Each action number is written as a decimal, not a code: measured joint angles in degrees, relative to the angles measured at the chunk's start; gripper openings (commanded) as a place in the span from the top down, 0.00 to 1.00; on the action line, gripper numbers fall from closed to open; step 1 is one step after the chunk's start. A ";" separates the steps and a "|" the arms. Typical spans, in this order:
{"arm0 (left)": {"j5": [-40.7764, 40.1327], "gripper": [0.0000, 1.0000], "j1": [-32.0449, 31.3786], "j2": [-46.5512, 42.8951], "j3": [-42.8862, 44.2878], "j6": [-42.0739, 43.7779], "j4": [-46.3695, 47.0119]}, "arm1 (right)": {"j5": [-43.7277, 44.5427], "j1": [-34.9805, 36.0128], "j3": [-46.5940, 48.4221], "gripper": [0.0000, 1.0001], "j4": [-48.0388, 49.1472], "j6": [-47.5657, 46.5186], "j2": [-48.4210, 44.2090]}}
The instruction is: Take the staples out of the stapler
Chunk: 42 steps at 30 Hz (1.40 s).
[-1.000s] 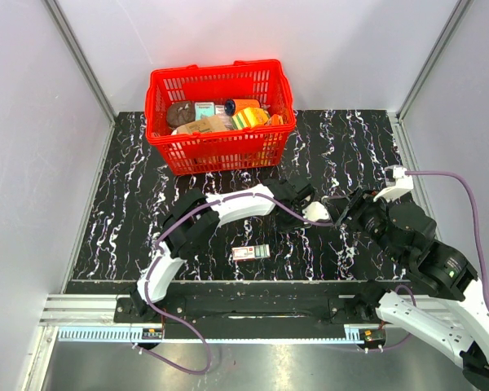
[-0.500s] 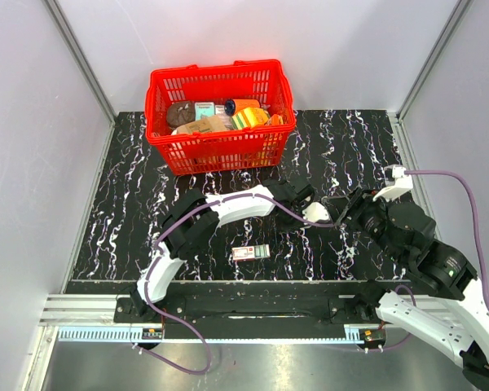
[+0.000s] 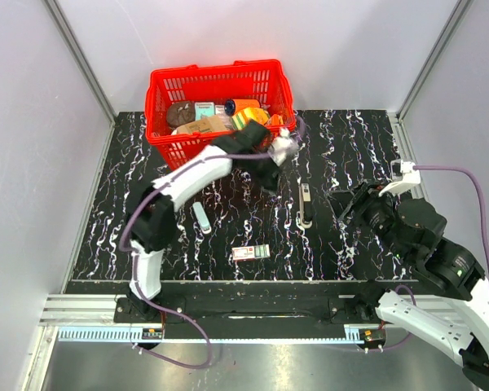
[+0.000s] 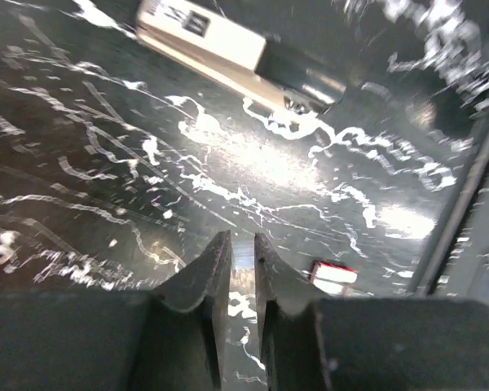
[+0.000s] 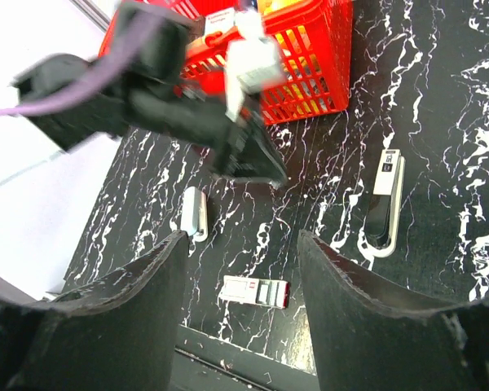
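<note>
Table: black, with white marble veining streaking right across it.
Basket: bright red mesh all the way round.
Stapler: grey metal, dark parts, a pale cream edge.
Staples: pale silvery-white.
Small box: white, red and green print.
Cable: purple.
Left arm: white shell, black joints.

The black marbled table carries a red basket, stapler, printed box and, seemingly, staples.

printed box, lettering too small to read, nothing else legible
</note>
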 measured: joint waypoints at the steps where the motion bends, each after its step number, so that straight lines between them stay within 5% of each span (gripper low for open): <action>1: 2.80 0.89 2.25 -2.14 0.02 -2.27 0.68 | -0.02 0.00 0.31 0.38 0.09 -0.22 0.13; 6: 16.94 0.89 13.31 -13.88 -5.92 -20.35 14.05 | -0.68 0.00 0.94 0.37 2.54 -1.22 1.31; 10: 27.47 0.89 19.91 -20.59 -15.45 -42.64 34.03 | -3.28 0.00 1.75 0.35 6.25 -1.44 4.83; 14: 33.90 0.93 21.68 -21.86 -26.03 -68.98 61.70 | -7.93 -0.07 1.77 0.32 11.91 -0.55 9.33; 19: 36.11 0.92 21.11 -22.01 -33.11 -90.60 82.09 | -13.88 -0.11 1.31 0.32 20.39 1.86 14.01; 26: 36.17 0.90 20.92 -27.17 -35.45 -99.36 89.83 | -18.45 -0.11 0.20 0.34 30.93 5.25 18.80; 42: 36.15 0.90 20.63 -30.86 -36.96 -100.80 91.12 | -23.04 -0.11 -1.05 0.36 44.22 8.59 27.32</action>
